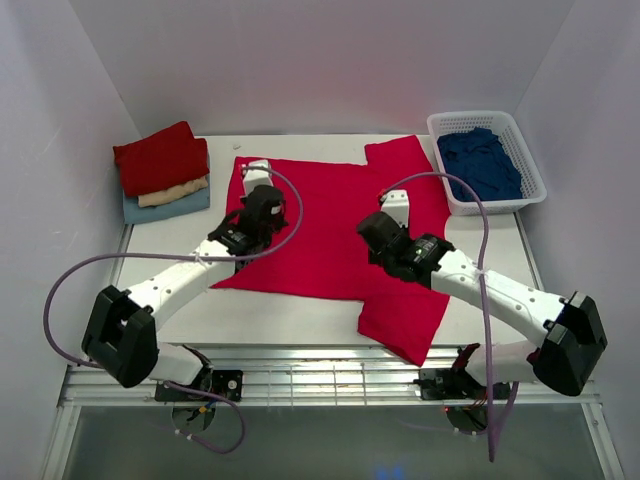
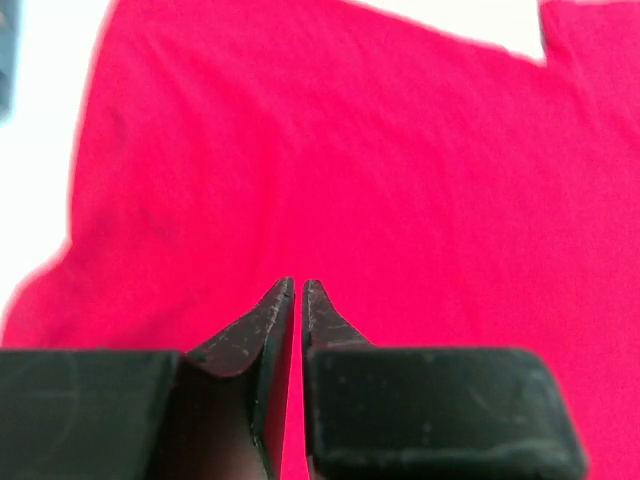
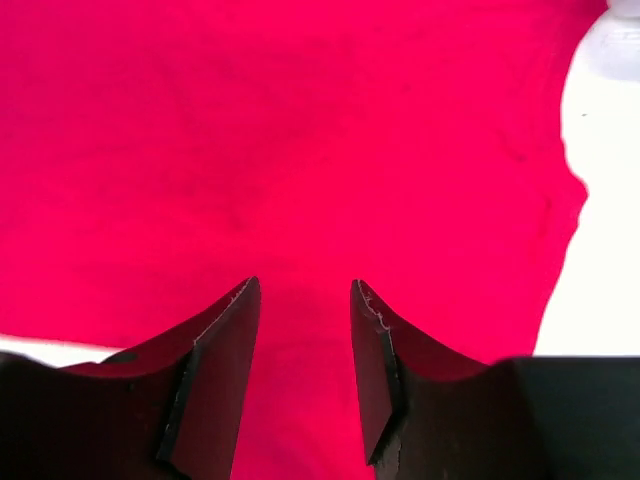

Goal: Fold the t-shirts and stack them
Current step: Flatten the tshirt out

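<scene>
In the middle of the desk point(image 1: 290, 315) lies the crimson t-shirt point(image 1: 330, 230) (spread flat), the left gripper point(image 2: 298, 292) over it barely parted, the right gripper point(image 3: 303, 295) well apart, both empty.

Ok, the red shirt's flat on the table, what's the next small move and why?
Probably shift the right gripper to the near sleeve and pinch its edge to fold it inward: the red t-shirt lies spread flat, that gripper is open and empty, and the left gripper holds nothing either.

Wht arms point(image 1: 175, 283), blk fingers point(image 3: 215, 360), purple cables point(image 1: 486, 300)
</scene>
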